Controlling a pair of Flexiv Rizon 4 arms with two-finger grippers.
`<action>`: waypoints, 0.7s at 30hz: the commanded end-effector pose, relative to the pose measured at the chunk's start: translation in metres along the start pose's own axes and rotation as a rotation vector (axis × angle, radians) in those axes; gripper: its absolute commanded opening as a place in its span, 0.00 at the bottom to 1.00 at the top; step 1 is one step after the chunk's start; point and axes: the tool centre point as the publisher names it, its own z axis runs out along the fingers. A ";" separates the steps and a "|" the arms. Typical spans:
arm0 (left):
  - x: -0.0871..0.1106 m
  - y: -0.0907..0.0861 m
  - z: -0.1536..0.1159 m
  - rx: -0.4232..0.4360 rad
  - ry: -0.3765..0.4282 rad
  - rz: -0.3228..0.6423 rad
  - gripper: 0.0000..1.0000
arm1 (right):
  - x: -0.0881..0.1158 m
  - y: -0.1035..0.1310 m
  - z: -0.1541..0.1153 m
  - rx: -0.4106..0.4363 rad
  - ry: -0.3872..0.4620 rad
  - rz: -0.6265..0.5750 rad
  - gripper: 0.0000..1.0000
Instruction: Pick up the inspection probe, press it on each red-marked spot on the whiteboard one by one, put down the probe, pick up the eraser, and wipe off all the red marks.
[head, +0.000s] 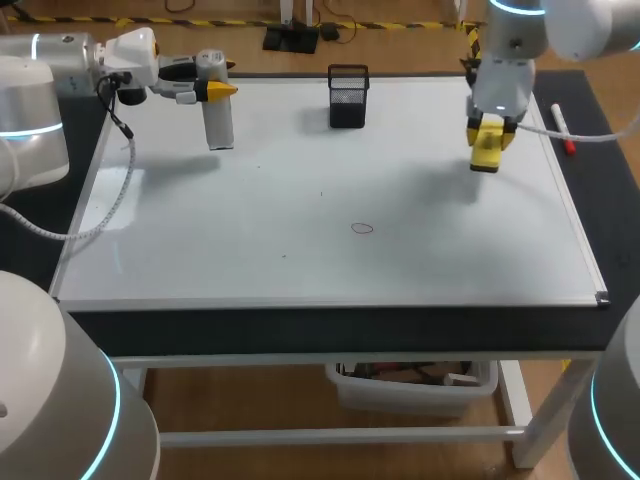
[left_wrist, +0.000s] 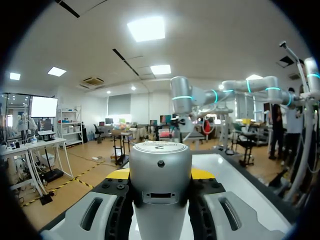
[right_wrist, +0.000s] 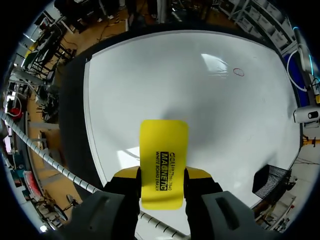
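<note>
Right claw (right_wrist: 162, 174) is clamped on the yellow eraser (right_wrist: 164, 160), one yellow tip against each long side. The hold sits low on the block, so most of it juts out ahead of the fingers. I judge the eraser to be light and rigid, with smooth plastic flanks that could slide or twist between my tips once it drags across the board. A hold nearer its middle would resist that better, and firm, even pressure matters more than force. The face towards my wrist carries print, and I cannot see the wiping face. The eraser seems to hang above the far right part of the whiteboard (head: 300, 200), since its shadow lies apart from it. The one red mark (head: 362, 228) I can find, a small ring, sits near the board's middle towards the near edge, well apart from the eraser. Left claw (left_wrist: 161, 175) is closed on the probe (head: 219, 125), a grey cylinder hanging upright from the fingers over the far left part of the board. It looks stiff and heavier than the eraser, and its round, smooth body may turn in the grip.
</note>
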 end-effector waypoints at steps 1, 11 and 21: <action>0.001 -0.001 0.000 0.000 -0.004 0.002 0.00 | 0.019 0.008 -0.003 0.036 -0.011 0.013 0.00; 0.001 -0.001 0.000 0.000 -0.004 0.002 0.00 | 0.029 0.014 -0.005 0.034 -0.026 0.046 0.00; 0.001 -0.001 0.000 0.000 -0.004 0.002 0.00 | 0.029 0.014 -0.005 0.034 -0.026 0.046 0.00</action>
